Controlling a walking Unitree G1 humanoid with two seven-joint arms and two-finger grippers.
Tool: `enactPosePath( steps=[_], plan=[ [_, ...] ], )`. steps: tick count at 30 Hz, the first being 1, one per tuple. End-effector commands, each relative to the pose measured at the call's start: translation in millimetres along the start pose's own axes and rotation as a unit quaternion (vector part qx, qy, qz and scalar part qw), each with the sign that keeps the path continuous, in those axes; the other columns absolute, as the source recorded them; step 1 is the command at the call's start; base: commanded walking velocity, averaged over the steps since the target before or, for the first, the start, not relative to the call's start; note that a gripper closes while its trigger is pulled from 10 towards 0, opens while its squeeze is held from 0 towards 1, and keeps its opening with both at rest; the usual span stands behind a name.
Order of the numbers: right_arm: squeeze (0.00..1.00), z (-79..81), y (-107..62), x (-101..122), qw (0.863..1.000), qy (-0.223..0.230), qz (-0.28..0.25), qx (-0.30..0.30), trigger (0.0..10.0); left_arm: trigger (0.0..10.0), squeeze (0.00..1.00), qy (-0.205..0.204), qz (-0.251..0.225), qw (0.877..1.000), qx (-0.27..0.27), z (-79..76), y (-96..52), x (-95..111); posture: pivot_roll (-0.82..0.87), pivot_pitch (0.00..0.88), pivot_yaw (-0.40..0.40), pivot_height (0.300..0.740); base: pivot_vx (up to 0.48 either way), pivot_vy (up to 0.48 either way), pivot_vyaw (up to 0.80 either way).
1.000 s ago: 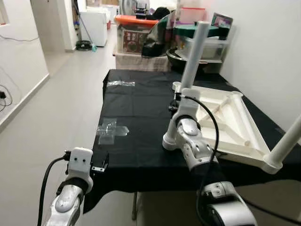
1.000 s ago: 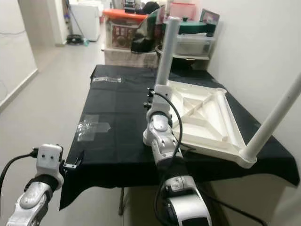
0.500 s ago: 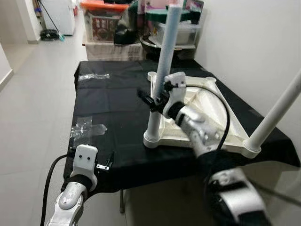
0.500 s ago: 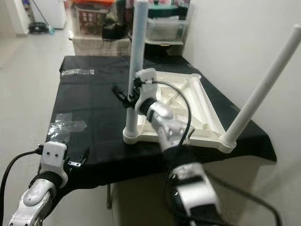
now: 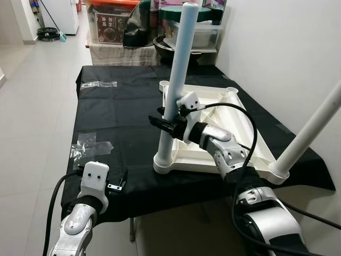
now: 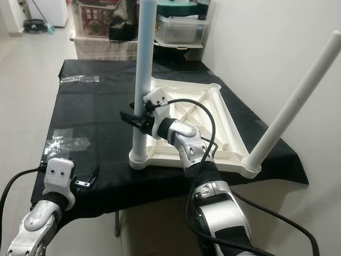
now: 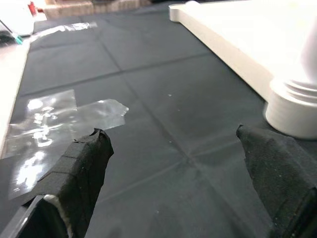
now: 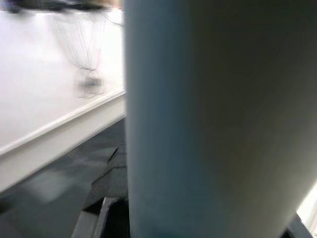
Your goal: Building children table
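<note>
At the lower left of the left eye view, the left gripper (image 5: 116,185) hung at the near edge of the black tablecloth (image 5: 122,114), its fingers (image 7: 81,163) spread apart and holding nothing. Crinkled clear tape (image 5: 85,145) lay on the cloth just above it, with open black cloth running toward the middle. At frame centre stood the near table leg (image 5: 173,85), upright in a corner socket of the upturned white tabletop (image 5: 234,136). The right arm reached across the tabletop with its wrist bent left, and the right gripper (image 5: 162,124) sat against this leg well below its middle. Its fingertips showed past the leg's left side, closed around the leg. At the right edge a second leg (image 5: 310,130) was cut off by the frame.
</note>
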State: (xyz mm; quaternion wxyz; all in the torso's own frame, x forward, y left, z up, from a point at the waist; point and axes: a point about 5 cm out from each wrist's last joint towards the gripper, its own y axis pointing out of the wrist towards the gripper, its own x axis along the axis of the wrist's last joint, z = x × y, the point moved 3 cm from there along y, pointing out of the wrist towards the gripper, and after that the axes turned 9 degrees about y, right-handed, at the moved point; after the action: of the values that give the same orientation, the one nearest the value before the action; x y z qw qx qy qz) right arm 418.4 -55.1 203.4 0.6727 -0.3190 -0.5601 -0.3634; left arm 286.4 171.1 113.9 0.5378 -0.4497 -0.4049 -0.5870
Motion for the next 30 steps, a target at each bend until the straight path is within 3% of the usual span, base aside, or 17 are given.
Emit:
enactPosePath(
  steps=[1, 2, 3, 5, 6, 8, 10, 12, 13, 14, 15, 18, 19, 20, 21, 22, 30],
  plan=[
    [0.0, -56.1, -19.6, -27.3, 0.98, 0.004, 0.049, -0.192, 0.0, 10.0, 0.0, 0.005, 0.01, 1.0, 0.003, 1.2, -3.3, -5.2, 0.07, 0.0, -0.118, 0.74, 0.0, 0.0, 0.0],
    [0.0, -79.5, -30.9, -27.4, 0.953, 0.016, 0.038, -0.301, 0.0, 10.0, 0.0, 0.005, 0.01, 1.0, 0.002, 0.7, -3.5, -5.5, 0.07, 0.0, -0.118, 0.74, 0.0, 0.0, 0.0],
    [0.0, -79.5, -30.9, -27.4, 0.953, 0.016, 0.038, -0.301, 0.0, 10.0, 0.0, 0.005, 0.01, 1.0, 0.002, 0.7, -3.5, -5.5, 0.07, 0.0, -0.118, 0.74, 0.0, 0.0, 0.0],
    [0.0, -79.1, -51.5, -48.3, 0.919, 0.024, 0.029, -0.393, 0.0, 10.0, 0.0, 0.003, 0.008, 1.0, -0.002, -3.0, -2.7, -4.5, 0.07, 0.0, -0.11, 0.74, 0.0, 0.0, 0.0],
    [0.0, -62.6, -52.6, -53.8, 0.922, 0.019, 0.03, -0.385, 10.0, 10.0, 0.0, 0.002, 0.008, 1.0, -0.005, -4.2, -2.5, -4.1, 0.06, 0.0, -0.107, 0.74, 0.0, 0.0, 0.0],
    [0.0, -30.9, -45.0, -51.4, 0.945, 0.014, 0.02, -0.327, 10.0, 10.0, 0.0, 0.002, 0.008, 1.0, -0.006, -4.4, -2.5, -4.6, 0.06, 0.0, -0.105, 0.74, 0.0, 0.0, 0.0],
    [0.0, -30.9, -45.0, -51.4, 0.945, 0.014, 0.02, -0.327, 10.0, 10.0, 0.0, 0.002, 0.008, 1.0, -0.006, -4.4, -2.5, -4.6, 0.06, 0.0, -0.105, 0.74, 0.0, 0.0, 0.0],
    [0.0, -12.7, -36.8, -40.9, 0.964, 0.003, -0.007, -0.267, 10.0, 10.0, 0.0, 0.003, 0.009, 1.0, -0.007, -3.9, -2.6, -5.2, 0.06, 0.0, -0.105, 0.74, 0.0, 0.0, 0.0],
    [0.24, -2.2, -30.9, -30.3, 0.975, 0.009, -0.032, -0.219, 10.0, 10.0, 0.0, 0.003, 0.009, 1.0, -0.006, -3.7, -2.2, -5.5, 0.06, 0.0, -0.111, 0.74, 0.0, 0.0, 0.0],
    [0.24, -2.2, -30.9, -30.3, 0.975, 0.009, -0.032, -0.219, 10.0, 10.0, 0.0, 0.003, 0.009, 1.0, -0.006, -3.7, -2.2, -5.5, 0.06, 0.0, -0.111, 0.74, 0.0, 0.0, 0.0],
    [1.0, 9.8, -22.1, -19.3, 0.988, 0.035, -0.049, -0.143, 10.0, 10.0, 0.0, 0.002, 0.008, 1.0, -0.005, -3.2, -1.7, -5.2, 0.06, 0.0, -0.116, 0.74, 0.0, 0.0, 0.0],
    [1.0, 22.6, -15.0, -1.3, 0.995, 0.041, -0.075, -0.05, 10.0, 10.0, 0.0, 0.002, 0.007, 1.0, -0.004, -3.0, -1.3, -5.1, 0.06, 0.0, -0.119, 0.74, 0.0, 0.0, 0.0],
    [0.0, 35.5, -11.4, 6.1, 0.996, 0.03, -0.06, 0.066, 10.0, 10.0, 0.0, 0.001, 0.007, 1.0, -0.003, -3.0, -1.5, -5.4, 0.06, 0.0, -0.119, 0.74, 0.0, 0.0, 0.0],
    [0.0, 44.6, -16.1, 12.3, 0.984, 0.001, -0.053, 0.168, 10.0, 10.0, 0.0, 0.001, 0.007, 1.0, -0.004, -3.7, -1.7, -5.8, 0.06, 0.0, -0.121, 0.74, 0.0, 0.0, 0.0],
    [0.0, 44.6, -16.1, 12.3, 0.984, 0.001, -0.053, 0.168, 10.0, 10.0, 0.0, 0.001, 0.007, 1.0, -0.004, -3.7, -1.7, -5.8, 0.06, 0.0, -0.121, 0.74, 0.0, 0.0, 0.0],
    [0.0, 49.8, -25.2, 10.1, 0.964, -0.029, -0.021, 0.264, 10.0, 10.0, 0.0, 0.0, 0.007, 1.0, -0.006, -4.7, -1.6, -5.9, 0.07, 0.0, -0.121, 0.74, 0.0, 0.0, 0.0],
    [0.0, 58.6, -33.0, -19.9, 0.935, -0.076, 0.053, 0.341, 9.3, 10.0, 0.0, 0.002, 0.004, 1.0, -0.002, -2.3, 0.1, -3.6, 0.08, 0.0, -0.132, 0.74, 0.0, 0.0, 0.0]
  ],
)
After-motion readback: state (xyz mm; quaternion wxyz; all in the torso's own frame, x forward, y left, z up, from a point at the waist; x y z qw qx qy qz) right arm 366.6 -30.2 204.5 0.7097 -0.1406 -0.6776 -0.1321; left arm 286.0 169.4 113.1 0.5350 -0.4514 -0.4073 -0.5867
